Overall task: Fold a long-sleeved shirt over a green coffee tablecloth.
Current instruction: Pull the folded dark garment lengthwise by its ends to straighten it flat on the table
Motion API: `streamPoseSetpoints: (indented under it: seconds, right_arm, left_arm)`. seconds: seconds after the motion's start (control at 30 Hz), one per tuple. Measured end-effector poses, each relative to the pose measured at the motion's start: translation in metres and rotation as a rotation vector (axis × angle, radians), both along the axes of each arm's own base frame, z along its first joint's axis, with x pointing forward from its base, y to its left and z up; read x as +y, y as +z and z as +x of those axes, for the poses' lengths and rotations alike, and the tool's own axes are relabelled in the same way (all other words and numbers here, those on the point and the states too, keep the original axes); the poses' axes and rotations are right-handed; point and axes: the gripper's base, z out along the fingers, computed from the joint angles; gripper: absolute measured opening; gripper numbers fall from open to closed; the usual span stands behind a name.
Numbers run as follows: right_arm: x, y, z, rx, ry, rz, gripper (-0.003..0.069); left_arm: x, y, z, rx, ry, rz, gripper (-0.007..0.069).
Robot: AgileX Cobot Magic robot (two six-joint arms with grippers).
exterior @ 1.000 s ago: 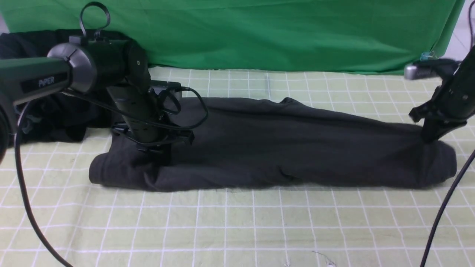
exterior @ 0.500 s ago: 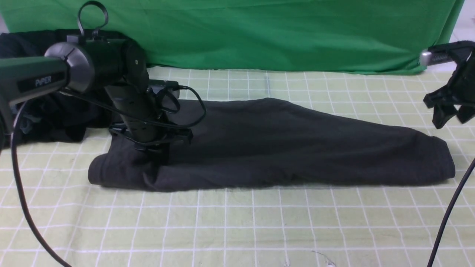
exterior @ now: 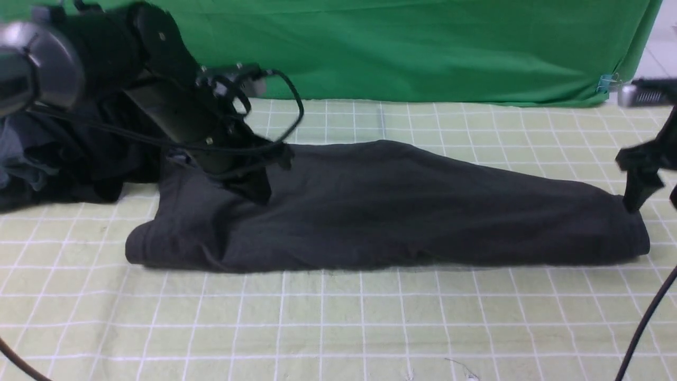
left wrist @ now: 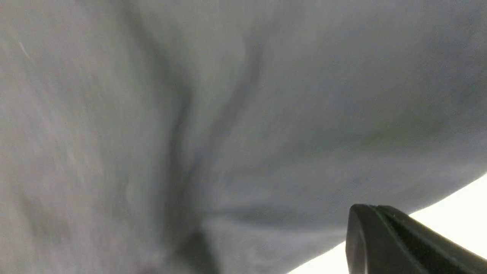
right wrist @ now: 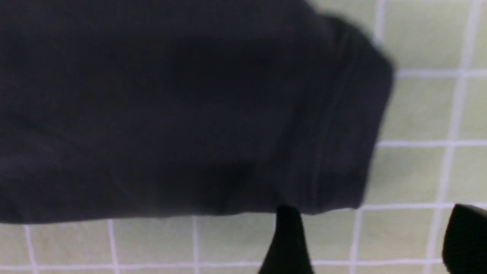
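Charcoal fabric is stretching in one long folded band across the green coffee tablecloth (exterior: 338, 323). That is the long-sleeved shirt (exterior: 402, 206), its front edge running nearly straight and its back edge sloping down toward the right. The left gripper (exterior: 256, 188) is tilting over the shirt's left part with its jaws together, holding nothing; up close, creases are running through the loose cloth below. Over on the right, the right gripper (exterior: 656, 196) is hovering just off the shirt's rounded hem end, jaws standing wide apart and gripping nothing, one finger (right wrist: 288, 243) showing right at the hem's edge. In front, a broad stretch of gridded cloth is lying free. Behind, only a narrower strip is separating the shirt from the plain green backdrop (exterior: 402, 47). A dark bundle of clothes (exterior: 69, 164) is crowding the far left corner, just beside the shirt.
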Motion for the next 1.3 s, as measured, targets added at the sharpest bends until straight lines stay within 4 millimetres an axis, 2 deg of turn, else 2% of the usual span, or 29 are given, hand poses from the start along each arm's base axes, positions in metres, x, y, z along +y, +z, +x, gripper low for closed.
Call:
streamPoseSetpoints:
  seconds: [0.13,0.27,0.33,0.47,0.53,0.67,0.73,0.8,0.83,0.87,0.9,1.0,1.03,1.07,1.1,1.23,1.3]
  right_arm:
    - [0.0,-0.027,0.0,-0.01,-0.009,0.01,0.0494]
    - [-0.001,-0.043,0.0,0.027,-0.008,0.019,0.0477]
    - [-0.001,-0.051,0.001,0.049,0.009,0.023,0.0413]
    - [-0.003,-0.055,0.001,0.062,0.03,0.026,0.0108]
    - [-0.005,-0.054,0.001,0.058,0.025,0.024,0.0049]
    - [-0.016,-0.051,-0.001,0.071,-0.008,0.019,0.0038]
    - [-0.02,-0.049,-0.003,0.088,-0.023,0.022,0.005]
    - [-0.021,-0.049,-0.004,0.092,-0.025,0.021,0.0092]
    - [-0.023,-0.047,-0.003,0.092,-0.023,0.009,0.0156]
    - [-0.023,-0.047,-0.003,0.09,-0.023,0.009,0.0179]
    - [-0.026,-0.044,-0.002,0.086,-0.027,-0.005,0.0267]
    - [-0.028,-0.029,0.002,0.086,-0.029,-0.018,0.0454]
    - [-0.028,-0.029,0.002,0.088,-0.028,-0.017,0.0465]
    - [-0.028,-0.018,0.004,0.059,-0.044,-0.012,0.054]
    - [-0.026,-0.011,0.003,0.042,-0.052,0.004,0.0573]
    - [-0.019,-0.001,0.002,0.018,-0.065,0.08,0.0596]
    - [-0.016,0.0,0.003,0.009,-0.066,0.109,0.0599]
  left_arm:
    - [0.014,-0.039,-0.003,0.039,0.062,0.116,-0.0003]
    - [0.025,-0.059,-0.004,0.051,0.108,0.148,-0.0003]
    - [0.026,-0.06,-0.003,0.051,0.123,0.144,-0.0003]
    - [0.028,-0.062,-0.002,0.056,0.136,0.139,-0.0003]
    - [0.029,-0.062,-0.002,0.057,0.139,0.137,-0.0003]
    - [0.03,-0.062,-0.003,0.064,0.146,0.133,-0.0003]
    - [0.03,-0.062,-0.003,0.065,0.147,0.133,-0.0003]
    - [0.03,-0.062,-0.003,0.066,0.149,0.13,-0.0003]
    - [0.03,-0.062,-0.002,0.068,0.151,0.128,-0.0003]
    - [0.03,-0.062,-0.003,0.07,0.151,0.128,-0.0003]
    - [0.03,-0.059,-0.002,0.073,0.152,0.125,-0.0003]
    - [0.033,-0.05,-0.005,0.071,0.149,0.133,-0.0003]
    - [0.033,-0.049,-0.006,0.068,0.148,0.134,-0.0003]
    - [0.034,-0.036,-0.008,0.039,0.149,0.129,-0.0003]
    - [0.035,-0.022,-0.01,0.001,0.151,0.124,-0.0003]
    - [0.043,-0.002,-0.011,-0.058,0.167,0.119,-0.0003]
    - [0.047,-0.004,-0.009,-0.054,0.178,0.122,-0.0003]
